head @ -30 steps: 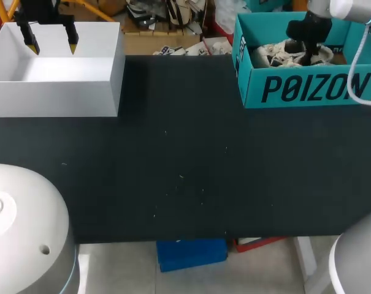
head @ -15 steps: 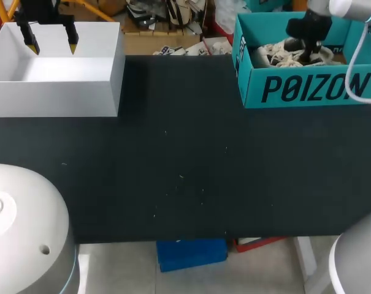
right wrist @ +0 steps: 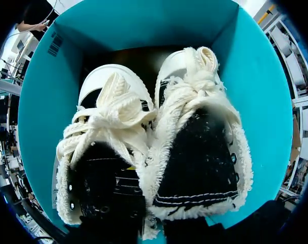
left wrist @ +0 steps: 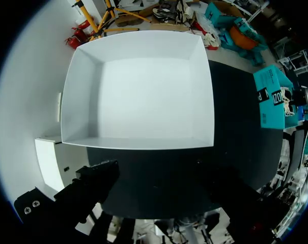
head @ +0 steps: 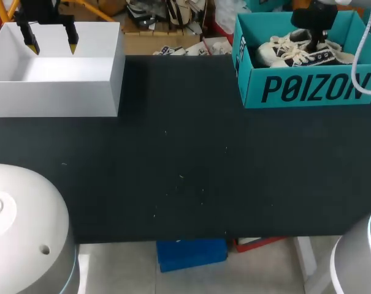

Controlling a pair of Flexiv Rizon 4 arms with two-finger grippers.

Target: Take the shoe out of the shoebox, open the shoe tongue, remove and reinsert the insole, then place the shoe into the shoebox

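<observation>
My left fingers (head: pixel 51 44): wide apart over white box (head: pixel 56 92), far left.
My right fingers (head: pixel 314 43): clamped on shoe (head: pixel 283 52) in shoebox (head: pixel 308 89), far right.

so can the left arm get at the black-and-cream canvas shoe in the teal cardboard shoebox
Probably not: left gripper is over the far, open white box, and the right gripper holds the shoe.

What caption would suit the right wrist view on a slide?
A pair of black, cream-laced shoes side by side in the teal shoebox.
</observation>
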